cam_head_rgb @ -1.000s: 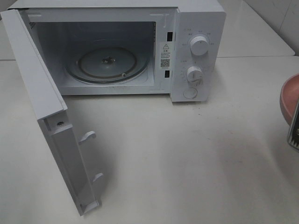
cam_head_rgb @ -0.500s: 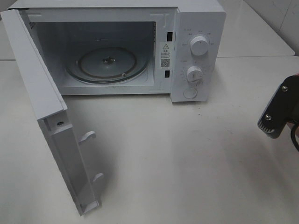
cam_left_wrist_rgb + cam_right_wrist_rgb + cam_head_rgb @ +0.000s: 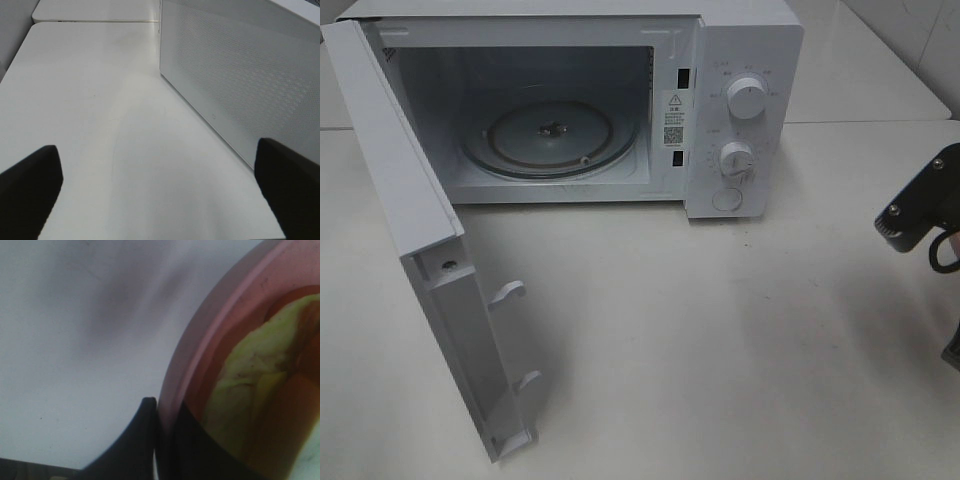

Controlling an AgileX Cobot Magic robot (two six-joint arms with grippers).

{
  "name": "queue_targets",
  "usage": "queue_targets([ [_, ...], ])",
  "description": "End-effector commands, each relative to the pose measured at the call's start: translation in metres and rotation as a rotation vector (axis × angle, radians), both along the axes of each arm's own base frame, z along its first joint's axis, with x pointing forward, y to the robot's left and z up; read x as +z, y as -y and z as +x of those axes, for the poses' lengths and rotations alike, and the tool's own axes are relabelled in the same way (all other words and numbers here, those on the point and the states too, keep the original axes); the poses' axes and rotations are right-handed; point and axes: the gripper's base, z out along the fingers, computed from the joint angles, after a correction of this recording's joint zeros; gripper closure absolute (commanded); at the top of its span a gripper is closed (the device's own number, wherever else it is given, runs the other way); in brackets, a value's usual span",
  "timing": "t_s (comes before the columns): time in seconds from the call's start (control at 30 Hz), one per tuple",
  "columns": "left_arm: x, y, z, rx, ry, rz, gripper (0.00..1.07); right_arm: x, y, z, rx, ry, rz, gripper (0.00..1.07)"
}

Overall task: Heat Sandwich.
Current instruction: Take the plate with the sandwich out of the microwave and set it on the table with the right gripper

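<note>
In the right wrist view the sandwich [image 3: 250,390], pale bread with yellow-green filling, lies on a round pink plate [image 3: 220,335]. My right gripper [image 3: 162,412] is shut on the plate's rim, one finger outside and one inside. From the high camera only a black part of the right arm [image 3: 920,210] and a sliver of the plate show at the right edge; the sandwich is out of that view. The white microwave [image 3: 740,60] stands with its door [image 3: 410,230] swung wide and its glass turntable [image 3: 548,135] bare. My left gripper [image 3: 160,190] is open and holds nothing, low over the table beside the microwave's perforated wall [image 3: 225,85].
Two knobs [image 3: 747,98] and a button sit on the microwave's right panel. The open door juts toward the table's front left. White table surface [image 3: 720,330] stretches between the microwave front and the right arm.
A second ago the pink plate's edge showed at the right border of the high view. Now only a sliver of it shows there and the right arm's black link has come in, shifting slightly right.
</note>
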Motion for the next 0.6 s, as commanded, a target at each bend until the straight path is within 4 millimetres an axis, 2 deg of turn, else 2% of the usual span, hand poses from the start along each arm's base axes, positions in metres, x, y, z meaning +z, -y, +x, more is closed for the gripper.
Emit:
queue_targets([
  [0.03, -0.002, 0.000, -0.003, 0.001, 0.016, -0.001, 0.05, 0.004, 0.007, 0.014, -0.040, 0.047, -0.007, 1.07],
  [0.27, -0.002, 0.000, -0.003, 0.001, 0.016, -0.001, 0.05, -0.007, 0.022, 0.034, -0.099, 0.061, 0.024, 1.07],
  [0.6, -0.002, 0.000, -0.003, 0.001, 0.016, -0.001, 0.05, -0.028, 0.036, 0.049, -0.146, 0.057, 0.049, 1.07],
])
